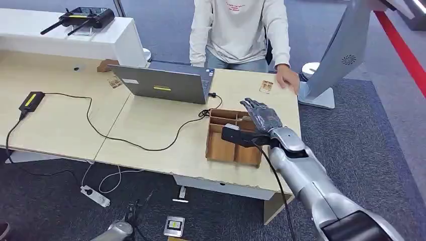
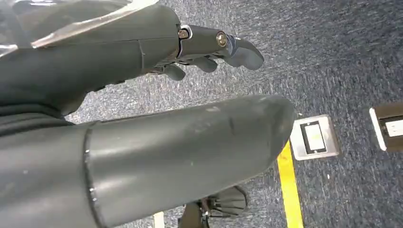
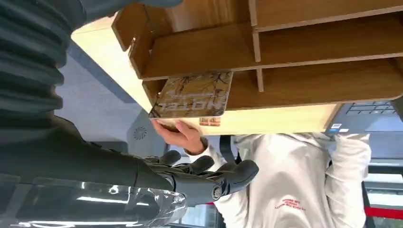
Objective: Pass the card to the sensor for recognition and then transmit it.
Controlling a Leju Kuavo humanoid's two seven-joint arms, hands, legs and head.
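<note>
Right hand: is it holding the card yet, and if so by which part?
Nothing is held. The right hand hovers over the wooden organizer with its fingers apart. The card leans in a compartment, untouched. The left hand hangs over the floor, holding nothing.

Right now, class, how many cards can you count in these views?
3. One card stands in the wooden box; one lies on the desk by the person's hand; one lies left of the laptop. More may hide inside the box.

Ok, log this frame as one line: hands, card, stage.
right hand: empty, over wooden organizer | left hand: empty, over carpet | card: standing in organizer | stage: card not yet grasped
</note>
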